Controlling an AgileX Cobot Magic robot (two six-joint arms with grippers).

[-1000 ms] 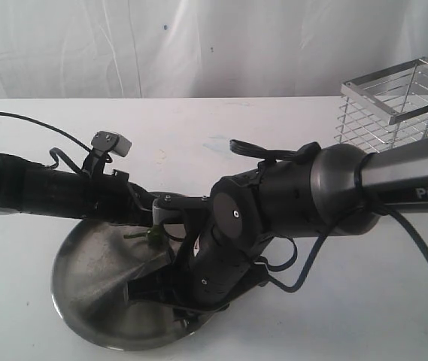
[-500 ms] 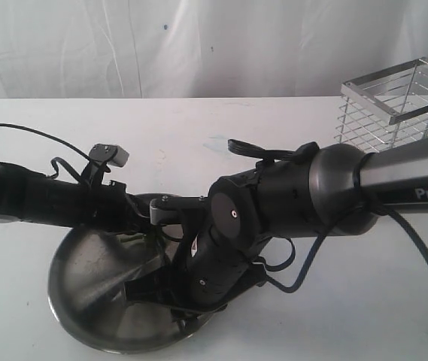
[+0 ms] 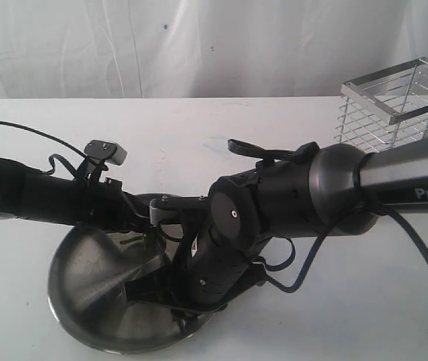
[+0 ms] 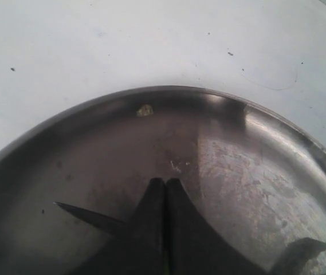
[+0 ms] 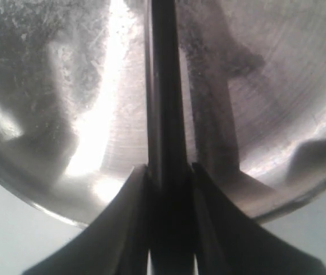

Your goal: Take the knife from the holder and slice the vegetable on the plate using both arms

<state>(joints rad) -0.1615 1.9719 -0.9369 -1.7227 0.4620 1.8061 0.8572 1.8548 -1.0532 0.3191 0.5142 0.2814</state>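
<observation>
The steel plate (image 3: 86, 289) lies at the table's near edge. My left gripper (image 4: 165, 181) hangs just above it, fingers pressed together, with a thin green sliver of the vegetable (image 3: 151, 239) showing between them; most of the vegetable is hidden. My right gripper (image 5: 168, 169) is shut on the knife (image 5: 163, 86), whose dark blade runs out over the plate (image 5: 48, 86). The blade's pointed tip (image 4: 79, 213) shows beside the left fingers. The wire holder (image 3: 398, 105) stands at the far right, away from both arms.
A tiny pale green scrap (image 4: 145, 110) lies at the plate's rim (image 4: 254, 114). The thick right arm (image 3: 311, 195) crosses the middle and covers the plate's right side. White table surrounds the plate, with a white curtain behind.
My left arm has sunk lower toward the plate and drifted slightly left, taking the green vegetable down with it. The right arm and knife have barely moved.
</observation>
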